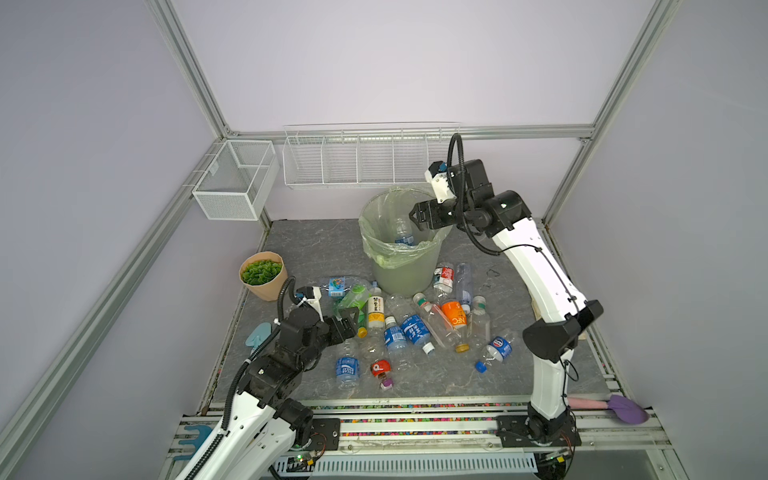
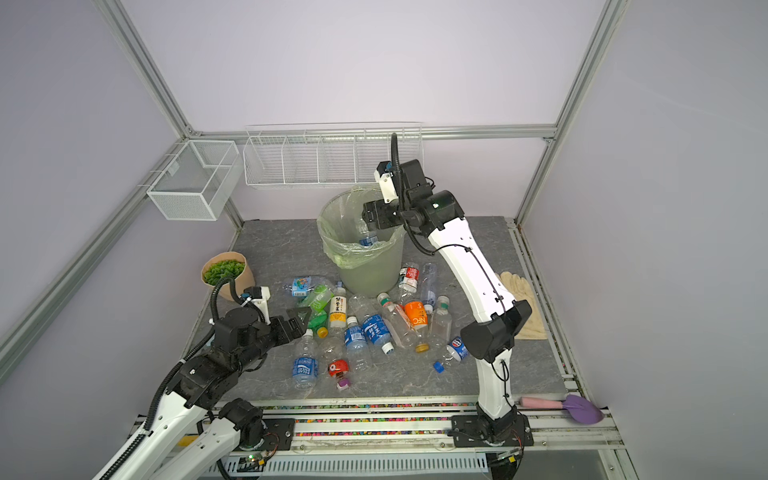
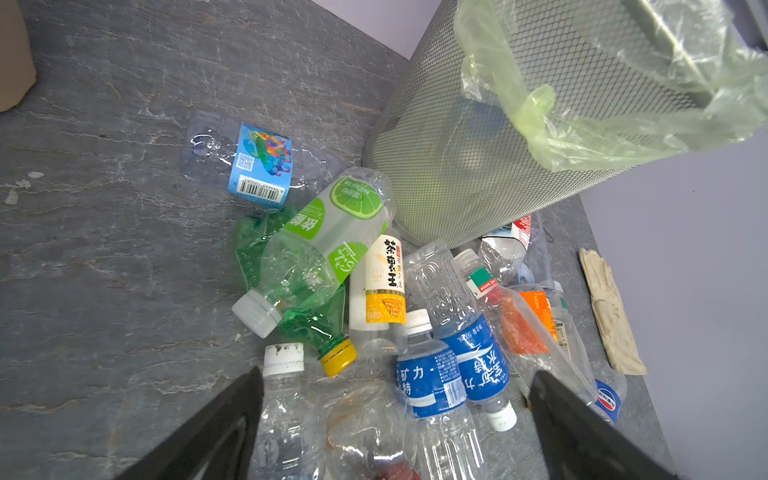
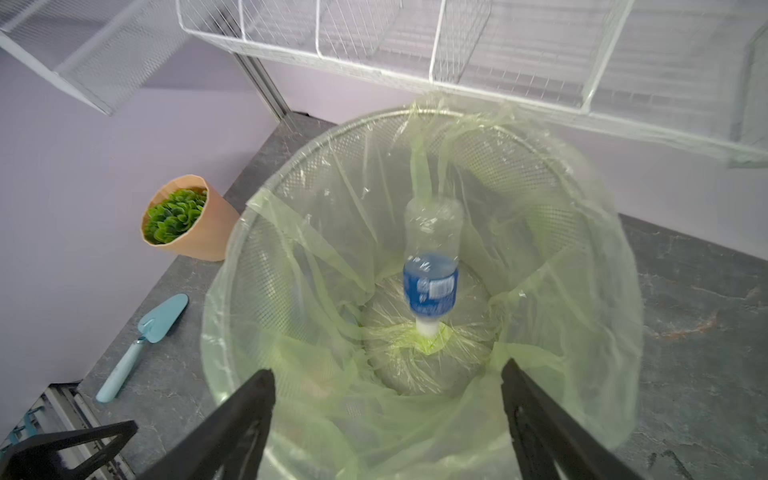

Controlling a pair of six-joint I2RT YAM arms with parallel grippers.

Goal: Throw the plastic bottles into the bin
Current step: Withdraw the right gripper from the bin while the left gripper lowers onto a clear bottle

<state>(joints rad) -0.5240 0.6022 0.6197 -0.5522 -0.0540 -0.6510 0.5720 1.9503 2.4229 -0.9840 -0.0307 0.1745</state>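
A: One clear bottle, blue label, white cap downward, blurred, inside the bin.
B: Claws?
A: Both apart: right gripper empty above it; left gripper over the heaped bottles, lower ones half hidden.

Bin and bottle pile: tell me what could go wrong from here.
1. The right gripper hangs open just above the bin; pulling back, it could snag the loose green bag.
2. The left gripper is open over overlapping bottles: the lime-labelled bottle lies across the crushed green bottle, so a grab may catch both or slip.
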